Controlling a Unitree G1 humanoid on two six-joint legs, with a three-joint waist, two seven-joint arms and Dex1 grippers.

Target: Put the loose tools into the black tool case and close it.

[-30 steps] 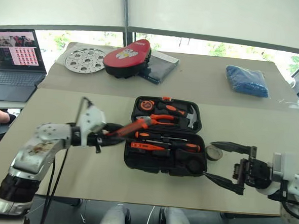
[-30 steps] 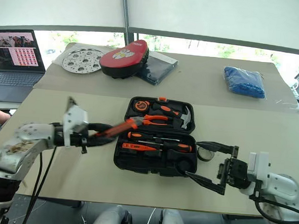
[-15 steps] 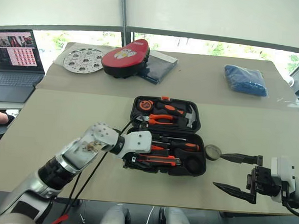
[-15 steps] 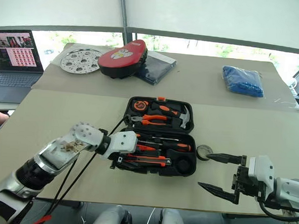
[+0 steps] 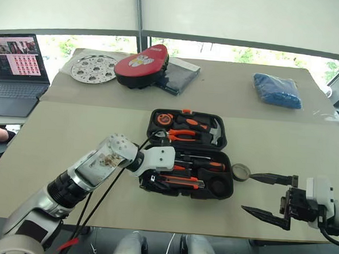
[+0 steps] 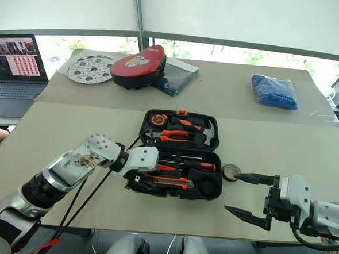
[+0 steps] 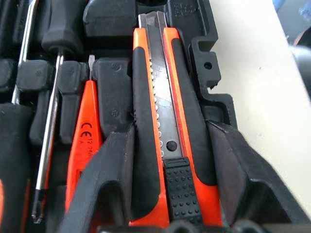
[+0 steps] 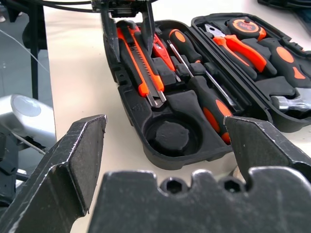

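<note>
right gripper: sat nearest, low over the front right of the table, fingers spread wide with nothing between them, a bit to the right of the case.

left gripper: reached into the front left corner of the case — its two fingers straddled the utility knife, one on each side. Jaws looked slackened rather than clamped, and I couldn't tell if they were really gripping it.

black tool case: lay open and flat in the middle of the table, lid half on the far side.

near half of case: the knife lay in the front slot, a small all-orange screwdriver in the slot just beside it, then thin-shaft screwdrivers with orange-and-black handles. The round recess at the right end was empty.

far half of case: orange-handled pliers, a hammer and a round tape measure sat in their recesses.

grey tape ring: lay on the table just beside the case's right edge — not in it.

far table: red-and-black pad, round perforated metal plate, blue cloth bundle, and a laptop off on the left.
</note>
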